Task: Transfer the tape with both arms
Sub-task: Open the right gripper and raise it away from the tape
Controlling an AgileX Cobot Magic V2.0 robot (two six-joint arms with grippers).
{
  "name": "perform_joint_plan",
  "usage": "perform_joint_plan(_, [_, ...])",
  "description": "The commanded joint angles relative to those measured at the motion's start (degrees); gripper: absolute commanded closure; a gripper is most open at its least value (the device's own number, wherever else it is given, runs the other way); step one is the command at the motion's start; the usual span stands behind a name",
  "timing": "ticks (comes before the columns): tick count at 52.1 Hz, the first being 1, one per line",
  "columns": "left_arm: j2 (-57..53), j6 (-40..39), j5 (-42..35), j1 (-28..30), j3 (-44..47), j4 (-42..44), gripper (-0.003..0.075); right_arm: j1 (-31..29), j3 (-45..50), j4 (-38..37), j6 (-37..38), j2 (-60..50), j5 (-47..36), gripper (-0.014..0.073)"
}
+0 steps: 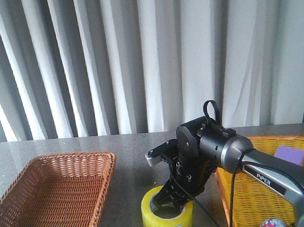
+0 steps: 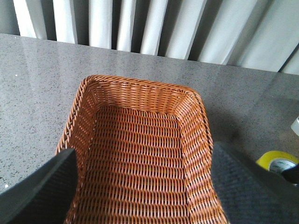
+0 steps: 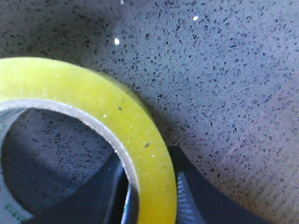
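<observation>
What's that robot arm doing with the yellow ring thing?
The right gripper is reaching down onto the roll of yellow tape, which sits flat on the grey table between two baskets. One finger is inside the roll's hole and the other outside, straddling its wall. The tape looks not yet lifted. The left gripper hangs open above the brown wicker basket, holding nothing.
</observation>
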Motion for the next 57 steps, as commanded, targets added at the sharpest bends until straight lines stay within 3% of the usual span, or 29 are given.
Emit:
perform_joint_plan(1, [-0.7, -0.1, -3.6, -0.1, -2.1, -0.7, 0.0165, -0.4, -1.8, -0.5, 0.2, -3.6, -2.2, 0.047])
perform_joint_plan(13, [-0.7, -0.1, -3.6, -0.1, -2.1, -0.7, 0.0165, -0.4, -4.1, -0.3, 0.4, -3.7, -1.0, 0.0378])
perform_joint_plan(23, [-0.7, -0.1, -3.5, -0.1, -2.1, -0.8, 0.0165, -0.4, -7.6, 3.9, 0.4, -5.5, 1.2, 0.017])
perform_joint_plan(34, [-0.7, -0.1, -2.8, -0.2, -2.1, -0.9, 0.0165, -0.4, -7.6, -1.0, 0.4, -10.5, 0.7, -0.0007])
perform_joint_plan(47, [-0.7, 0.0, -3.4, -1.9, -2.1, -0.5, 0.0165, -2.6, -7.0, -13.4, 7.3, -22.7, -1.8, 0.0043])
perform_joint_plan(57, [-0.7, 4.4, -4.8, -6.2, -2.1, -0.5, 0.0165, -11.4, -3.5, -13.5, 10.2, -33.4, -1.7, 0.0145])
